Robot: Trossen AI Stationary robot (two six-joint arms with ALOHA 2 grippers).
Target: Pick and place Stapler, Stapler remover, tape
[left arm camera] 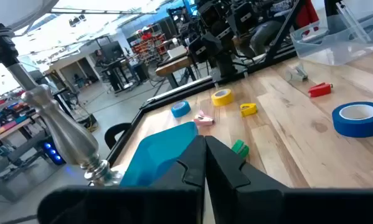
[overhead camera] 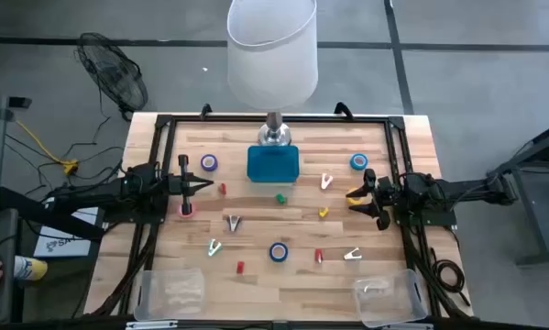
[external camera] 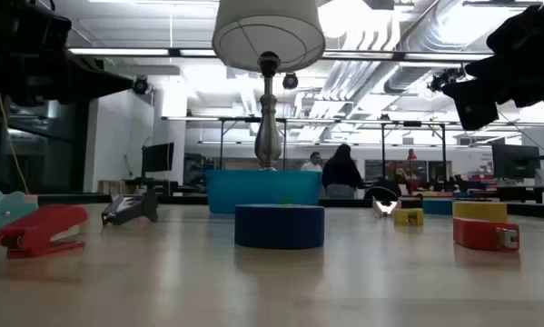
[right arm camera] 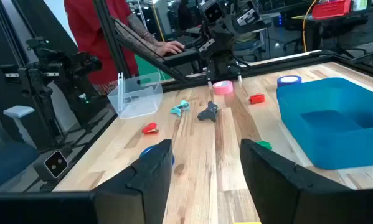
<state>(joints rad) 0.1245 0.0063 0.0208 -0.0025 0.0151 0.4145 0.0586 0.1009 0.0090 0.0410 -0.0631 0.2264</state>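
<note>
Left to right, we list:

- Left tool (overhead camera: 203,186) — fingers together, empty, hovering by the pink tape (overhead camera: 186,208) at the counter's (overhead camera: 292,275) left edge.
- Purple tape (overhead camera: 209,163), blue tape (overhead camera: 279,251), a second blue roll (overhead camera: 358,162): all loose on the counter.
- Blue tray (overhead camera: 273,164) — looks empty.
- Red staplers (overhead camera: 239,268) and pale staple removers (overhead camera: 214,247): scattered, unsorted.
- Right tool (overhead camera: 358,198) — fingers apart, holding nothing, over the yellow tape (left arm camera: 222,96).

We judge nearly everything is left to do.

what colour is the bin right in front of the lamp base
Blue. The bin shows best in the high view, just in front of the lamp base.
</note>
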